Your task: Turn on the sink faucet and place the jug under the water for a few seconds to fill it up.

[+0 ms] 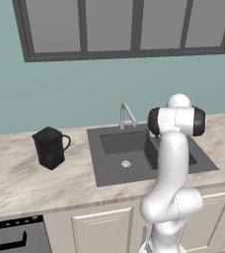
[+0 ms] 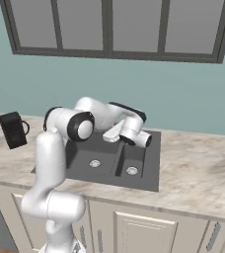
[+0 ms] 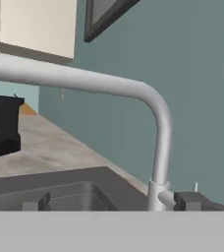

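The sink faucet stands at the back rim of the dark grey sink, with no water running. In the hand view its arched spout crosses the picture and its stem drops to a base with a small side lever. My gripper is open and holds nothing. Its fingertips stand wide apart, level with the faucet base, the right one close beside the lever. The black jug stands upright on the counter left of the sink, also seen as the jug and the jug.
The marble counter runs to both sides of the sink. A window is on the wall above. A stove edge shows at the lower left. My arm reaches over the basin.
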Available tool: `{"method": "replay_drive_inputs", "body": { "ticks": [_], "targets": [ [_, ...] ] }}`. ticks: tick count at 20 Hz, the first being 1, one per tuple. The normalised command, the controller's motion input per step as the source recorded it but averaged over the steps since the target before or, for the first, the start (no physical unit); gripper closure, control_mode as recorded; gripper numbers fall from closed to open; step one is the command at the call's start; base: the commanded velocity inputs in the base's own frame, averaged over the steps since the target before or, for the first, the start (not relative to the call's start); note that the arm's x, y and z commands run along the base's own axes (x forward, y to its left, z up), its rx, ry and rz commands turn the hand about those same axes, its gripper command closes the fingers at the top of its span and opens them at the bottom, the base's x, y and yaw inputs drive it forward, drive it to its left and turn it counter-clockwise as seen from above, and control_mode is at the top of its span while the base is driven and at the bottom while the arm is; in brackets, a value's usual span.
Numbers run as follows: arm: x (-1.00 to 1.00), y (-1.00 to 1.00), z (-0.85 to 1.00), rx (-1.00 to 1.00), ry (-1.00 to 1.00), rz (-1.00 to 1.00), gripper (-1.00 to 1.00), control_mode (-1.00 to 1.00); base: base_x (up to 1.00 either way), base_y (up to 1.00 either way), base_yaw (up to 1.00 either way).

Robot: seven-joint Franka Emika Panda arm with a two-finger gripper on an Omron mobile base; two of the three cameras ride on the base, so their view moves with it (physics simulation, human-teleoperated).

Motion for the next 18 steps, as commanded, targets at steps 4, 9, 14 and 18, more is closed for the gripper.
{"method": "replay_drive_inputs", "body": {
  "ticks": [4, 9, 14, 18],
  "targets": [
    [0.49, 0.52, -0.06, 0.0, 0.0, 0.0, -1.0, -1.0, 0.0, 0.0, 0.0],
    [0.39, 0.36, 0.0, 0.0, 0.01, 0.0, -1.0, -1.0, 0.0, 0.0, 0.0],
    [0.38, 0.07, 0.0, 0.0, 0.05, 0.0, -1.0, -1.0, 0.0, 0.0, 0.0],
    [0.38, 0.0, 0.0, 0.0, 0.07, 0.0, -1.0, -1.0, 0.0, 0.0, 0.0]
  ]
}}
